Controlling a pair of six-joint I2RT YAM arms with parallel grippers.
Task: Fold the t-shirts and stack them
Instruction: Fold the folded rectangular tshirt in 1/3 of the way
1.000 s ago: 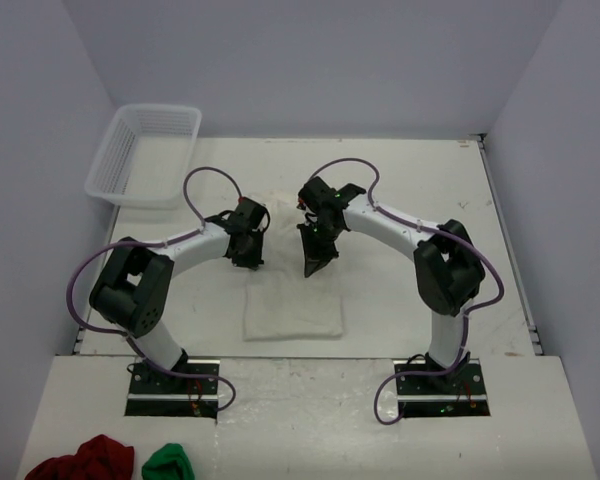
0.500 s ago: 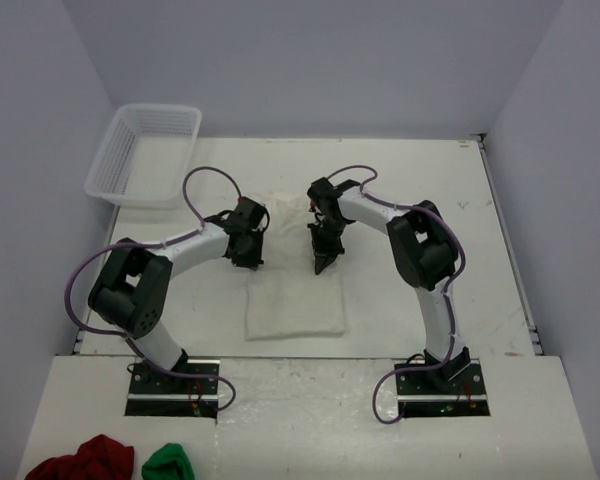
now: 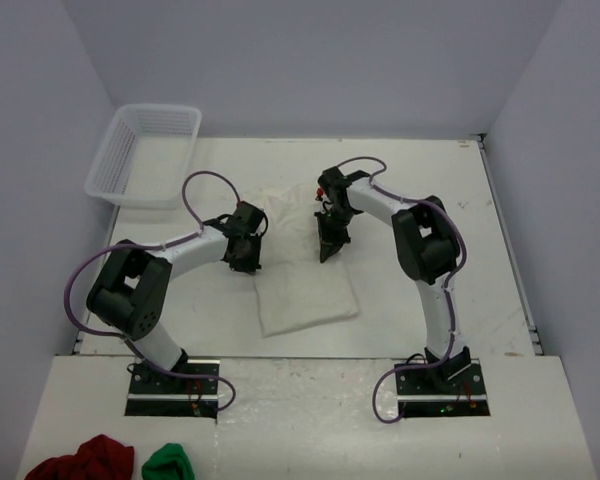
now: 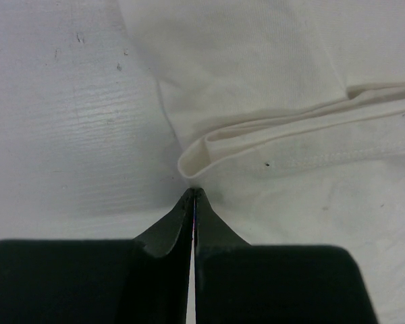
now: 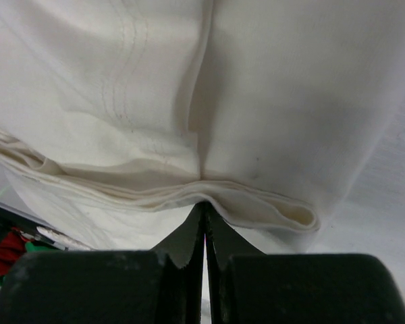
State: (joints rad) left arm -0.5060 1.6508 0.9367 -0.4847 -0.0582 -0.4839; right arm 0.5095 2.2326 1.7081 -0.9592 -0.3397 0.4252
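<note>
In the top view, a partly folded t-shirt (image 3: pixel 308 298) is lying in the middle of the white counter (image 3: pixel 430 180), between the two arms, and it is sitting a little turned, with its right side higher in the frame. Above the folded part, near the centre of the frame, the rest of the same t-shirt (image 3: pixel 280 205) is lying crumpled and not folded. The left fingers (image 3: pixel 246 262) are pointing down at the upper left corner of the folded part, and the right fingers (image 3: pixel 326 250) are pointing down at its upper right part. In the left wrist view the left fingers (image 4: pixel 179 223) are pressed together, and their tips are touching the rounded corner of the folded edge (image 4: pixel 209 145). In the right wrist view the right fingers (image 5: pixel 185 233) are also pressed together, just under the layered hem (image 5: pixel 256 202). Whether any cloth is caught between them cannot be told. A white plastic basket (image 3: pixel 145 150) is standing at the upper left of the frame. A dark red cloth bundle (image 3: pixel 80 460) and a green cloth bundle (image 3: pixel 170 463) are lying in the lower left corner.
</note>
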